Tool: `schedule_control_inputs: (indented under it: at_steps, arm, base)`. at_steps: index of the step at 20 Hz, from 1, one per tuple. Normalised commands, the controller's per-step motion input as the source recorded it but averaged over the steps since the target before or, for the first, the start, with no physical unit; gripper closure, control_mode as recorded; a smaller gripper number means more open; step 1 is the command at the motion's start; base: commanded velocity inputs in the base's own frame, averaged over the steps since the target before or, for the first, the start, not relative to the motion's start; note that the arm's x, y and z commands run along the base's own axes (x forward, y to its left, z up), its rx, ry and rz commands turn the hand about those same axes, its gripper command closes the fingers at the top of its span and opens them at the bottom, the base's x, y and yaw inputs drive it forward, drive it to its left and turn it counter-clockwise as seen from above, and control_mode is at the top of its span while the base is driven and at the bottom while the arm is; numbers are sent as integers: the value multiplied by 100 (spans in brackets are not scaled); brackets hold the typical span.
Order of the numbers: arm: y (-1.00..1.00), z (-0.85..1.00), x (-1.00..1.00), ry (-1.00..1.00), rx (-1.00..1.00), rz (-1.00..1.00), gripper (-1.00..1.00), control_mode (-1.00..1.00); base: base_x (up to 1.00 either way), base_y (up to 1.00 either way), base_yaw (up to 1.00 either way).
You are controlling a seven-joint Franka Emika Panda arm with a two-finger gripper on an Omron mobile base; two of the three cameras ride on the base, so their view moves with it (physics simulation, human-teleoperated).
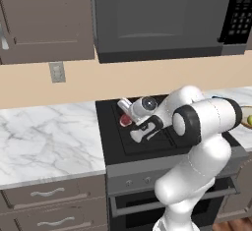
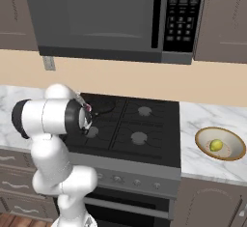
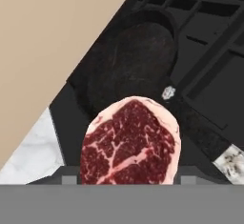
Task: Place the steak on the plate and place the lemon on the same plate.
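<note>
One steak [image 3: 129,144], raw red-pink with white marbling and a pale fat rim; I see my fingers pinching it above the black stove [image 1: 147,144], over a dark pan [image 3: 131,66].

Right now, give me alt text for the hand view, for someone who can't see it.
A raw red steak with white marbling sits close up at the bottom of the view, above a dark pan on the black stove. The pan's handle runs to the lower right; beige wall and a marble counter corner lie at left.

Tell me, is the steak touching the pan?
Apart. The hand view shows the steak held up close to the camera, with the pan lower on the stove behind it.
</note>
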Motion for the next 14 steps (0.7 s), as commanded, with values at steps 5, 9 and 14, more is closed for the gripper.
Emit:
schedule_control_inputs:
  at_steps: [5, 9, 14]
  arm:
    - [-45, 100, 0, 19, 6, 4, 100, -100]
    - [-44, 100, 0, 16, 12, 7, 100, -100]
    - [-29, 90, -5, 19, 3, 2, 100, -100]
  base:
    - [0, 0, 0]
    - [0, 0, 0]
    - [0, 0, 0]
